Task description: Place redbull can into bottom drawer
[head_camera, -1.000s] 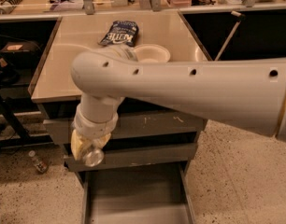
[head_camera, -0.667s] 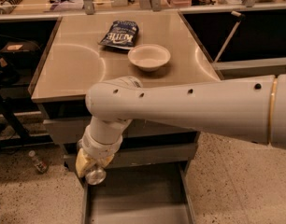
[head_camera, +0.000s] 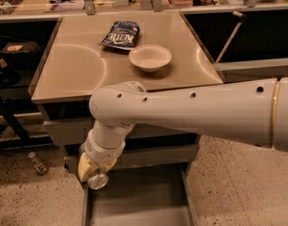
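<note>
My gripper (head_camera: 91, 172) hangs from the white arm in front of the cabinet, over the left back corner of the open bottom drawer (head_camera: 144, 199). Its yellowish fingers (head_camera: 84, 165) are shut on the redbull can (head_camera: 98, 180), of which only a shiny round end shows, pointing down and toward the camera. The can sits just above the drawer's left wall, near its back. The drawer is pulled out, a shallow grey tray with a bare floor. The arm hides much of the cabinet front.
A white bowl (head_camera: 150, 57) and a dark blue crisp bag (head_camera: 120, 34) lie on the tabletop (head_camera: 73, 74). The two upper drawer fronts (head_camera: 61, 132) are closed. A small bottle (head_camera: 38, 164) lies on the floor at left. Black benches flank the table.
The arm has lowered, and the gripper with the can has come down from the upper drawers' height to just above the bottom drawer's left wall.
</note>
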Action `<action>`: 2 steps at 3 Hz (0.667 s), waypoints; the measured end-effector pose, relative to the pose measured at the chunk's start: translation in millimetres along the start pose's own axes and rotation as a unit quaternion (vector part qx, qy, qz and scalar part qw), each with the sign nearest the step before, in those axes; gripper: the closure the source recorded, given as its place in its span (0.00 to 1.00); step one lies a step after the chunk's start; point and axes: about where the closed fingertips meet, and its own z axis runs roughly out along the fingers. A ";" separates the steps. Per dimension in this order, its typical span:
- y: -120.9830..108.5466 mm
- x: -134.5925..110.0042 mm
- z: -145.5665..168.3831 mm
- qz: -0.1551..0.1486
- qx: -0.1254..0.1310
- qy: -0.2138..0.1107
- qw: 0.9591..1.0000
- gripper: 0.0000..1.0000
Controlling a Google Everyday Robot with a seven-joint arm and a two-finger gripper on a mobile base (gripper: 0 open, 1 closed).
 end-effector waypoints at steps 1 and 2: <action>-14.1 20.7 23.6 0.036 -0.018 0.007 0.999 1.00; -65.1 72.4 77.9 0.134 -0.054 0.018 0.989 1.00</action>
